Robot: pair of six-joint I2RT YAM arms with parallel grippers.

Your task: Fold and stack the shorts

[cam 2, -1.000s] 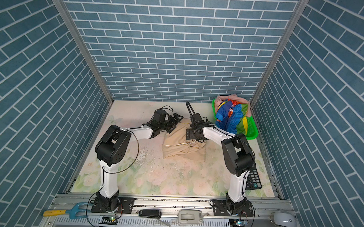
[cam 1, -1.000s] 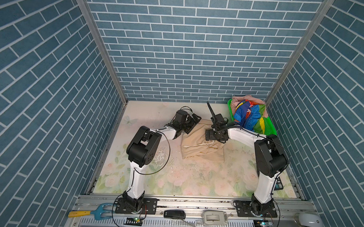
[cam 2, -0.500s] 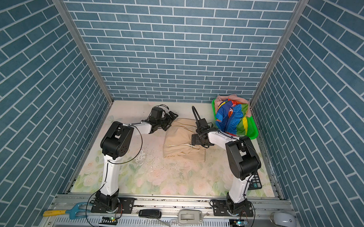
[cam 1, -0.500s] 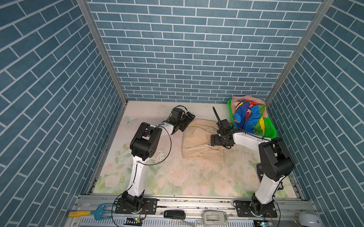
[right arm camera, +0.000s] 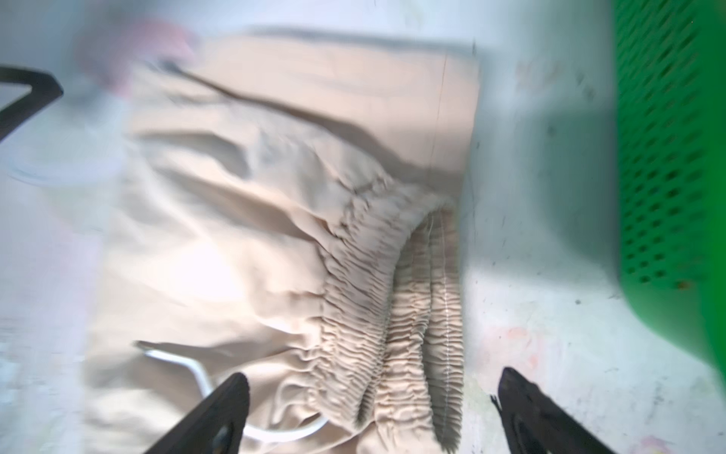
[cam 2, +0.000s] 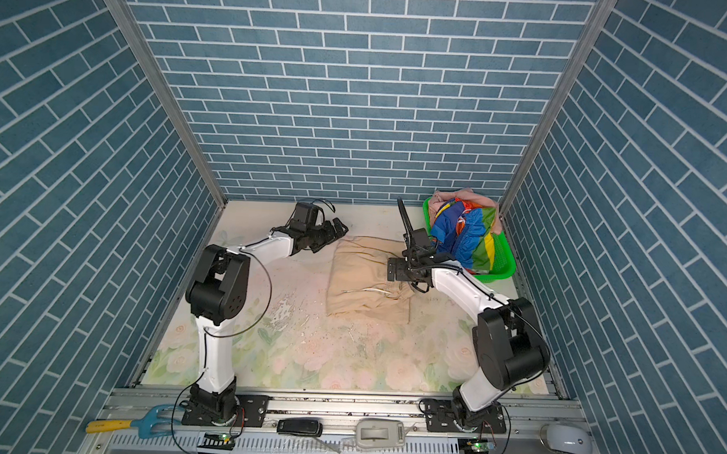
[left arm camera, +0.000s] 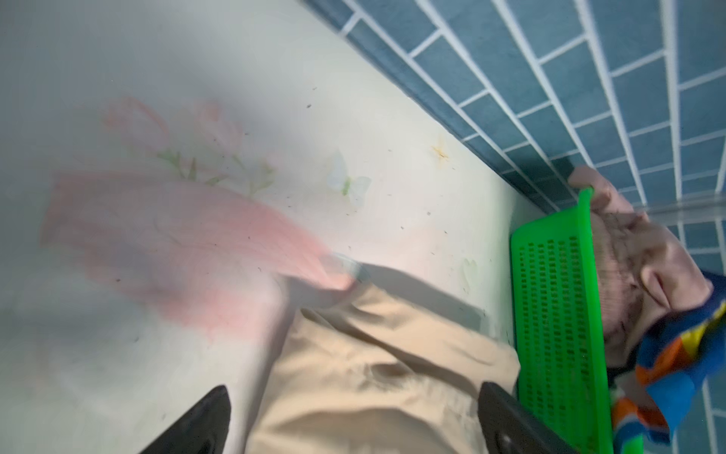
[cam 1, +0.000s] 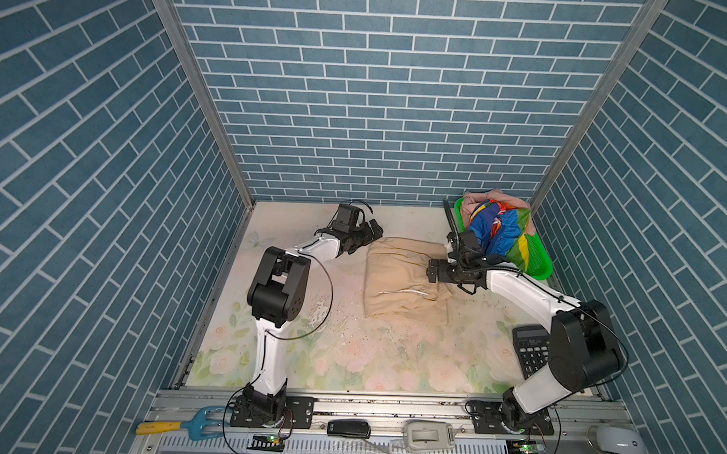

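Observation:
The beige shorts (cam 1: 401, 283) (cam 2: 368, 282) lie folded flat on the floral table in both top views, white drawstring (right arm camera: 188, 361) showing. My left gripper (cam 1: 374, 230) (left arm camera: 353, 416) stands open at their far left corner, holding nothing. Over the gathered waistband (right arm camera: 373, 295) at the right edge, my right gripper (cam 1: 431, 272) (right arm camera: 373, 401) is open and empty. The rainbow-striped shorts (cam 1: 498, 237) (left arm camera: 687, 353) lie heaped on the pink shorts (cam 1: 485, 197) (left arm camera: 628, 255) in the green basket (cam 1: 537, 263).
The basket (right arm camera: 668, 157) stands in the far right corner against the brick walls, close to the beige shorts. A black calculator (cam 1: 530, 350) lies beside the right arm's elbow. A blue tool (cam 1: 184, 423), a black remote (cam 1: 348, 428) and a grey device (cam 1: 427, 434) lie on the front rail.
Both open grippers have drawn back off the beige shorts, the left toward the back, the right to the waistband edge. The right elbow swung toward the front right, uncovering the calculator.

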